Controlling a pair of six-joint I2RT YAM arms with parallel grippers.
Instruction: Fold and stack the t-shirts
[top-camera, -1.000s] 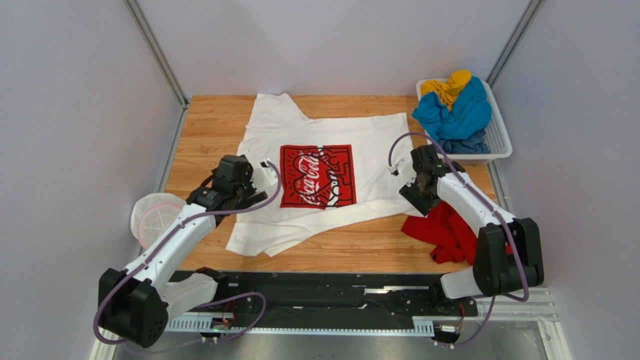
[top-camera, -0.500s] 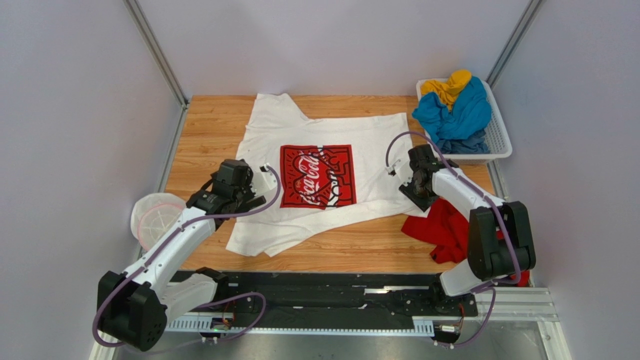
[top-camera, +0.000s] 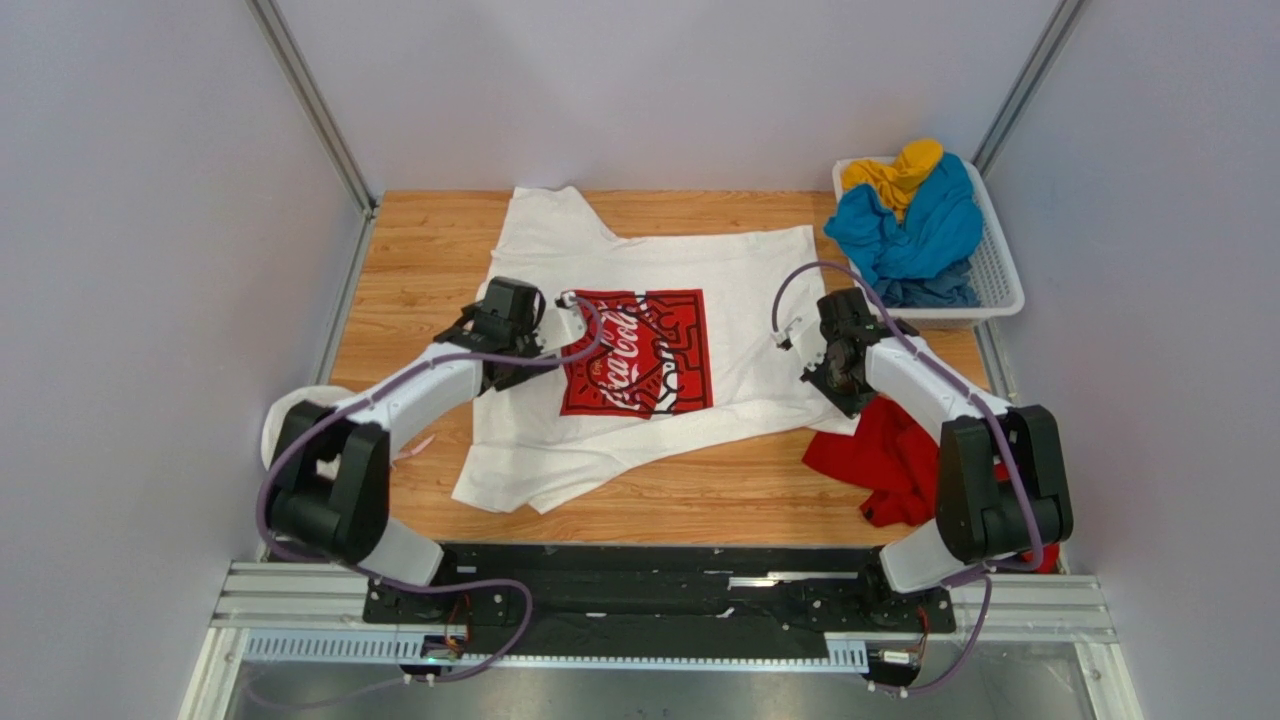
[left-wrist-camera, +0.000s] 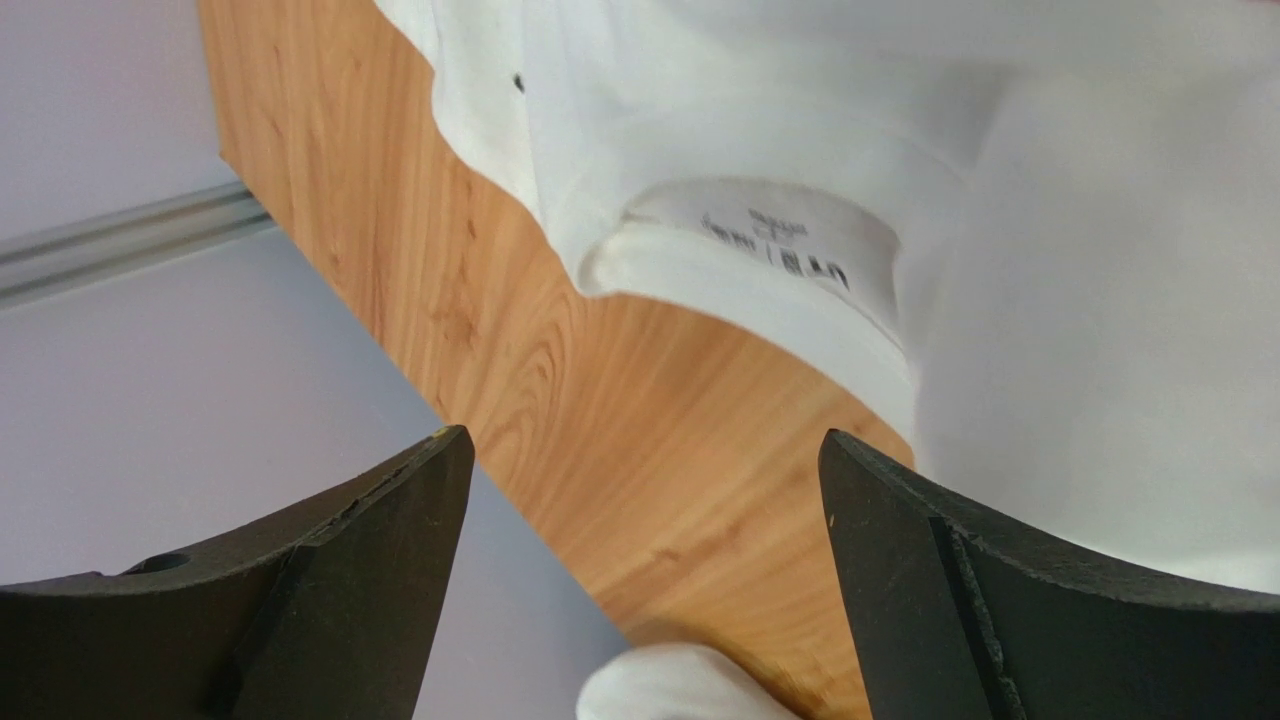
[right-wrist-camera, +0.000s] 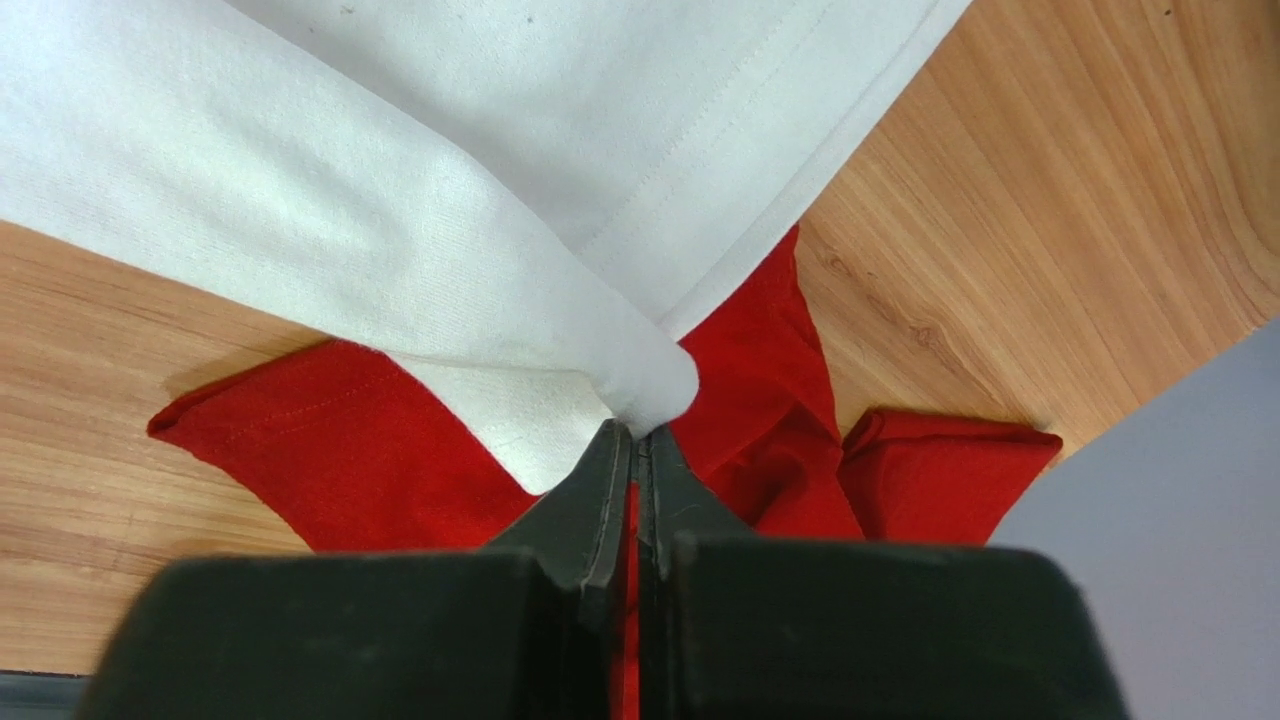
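Counter (top-camera: 421, 248): bare wood, and everything of yours sits on it or at its sides.

White shirt (top-camera: 721, 270): the biggest item. It is spread print-up across the middle of the counter, with the red print (top-camera: 634, 353) near its centre. One sleeve reaches toward the far edge. The near hem is rumpled and runs askew, lowest on your left side.

Basket (top-camera: 999, 278): white lattice, at the far right corner of the counter.

Blue shirt (top-camera: 917, 225): heaped in the basket, with cloth spilling over its left rim.

Red shirt (top-camera: 894, 458): crumpled at the near right of the counter. Its far edge is tucked under the white shirt's right corner, and your right arm crosses above it.

Yellow shirt (top-camera: 894, 173): bunched on the blue one at the basket's far end.

Round white object (top-camera: 293, 420): off the counter's left side, partly behind your left arm. You cannot tell what it is.

Left fingers (top-camera: 559, 311): over the white shirt's left part, just beside the print. In the wrist view they are spread wide with nothing between them. The collar (left-wrist-camera: 751, 285), label showing, lies ahead of them near the counter's edge.

Right fingers (right-wrist-camera: 639, 480): at the white shirt's right edge, clenched on a bunched fold of its cloth. The red shirt lies directly beneath.
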